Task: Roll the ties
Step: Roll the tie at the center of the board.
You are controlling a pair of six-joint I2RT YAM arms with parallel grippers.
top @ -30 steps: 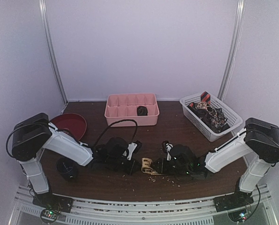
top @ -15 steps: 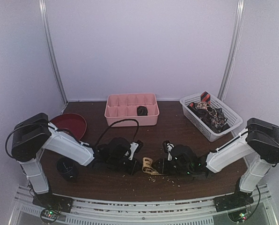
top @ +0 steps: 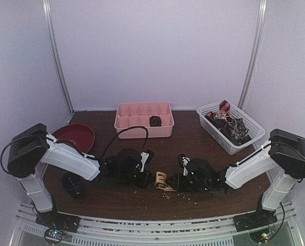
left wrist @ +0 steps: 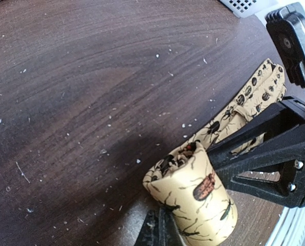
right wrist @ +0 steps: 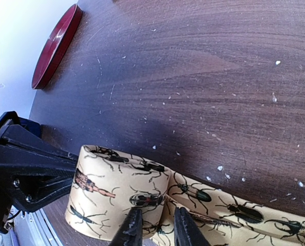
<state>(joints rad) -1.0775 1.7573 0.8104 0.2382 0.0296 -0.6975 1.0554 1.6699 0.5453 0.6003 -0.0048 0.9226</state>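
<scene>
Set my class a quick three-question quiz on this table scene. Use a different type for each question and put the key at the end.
1. True or false: the tan tie is rolled all the way to its end.
2. What sits in the pink tray? A: a dark bundle. B: a red plate. C: a tan roll.
3. Fill in: the tan tie's print shows ____.

Key
1. False: a flat tail runs out from the roll.
2. A.
3. Beetles.
</scene>
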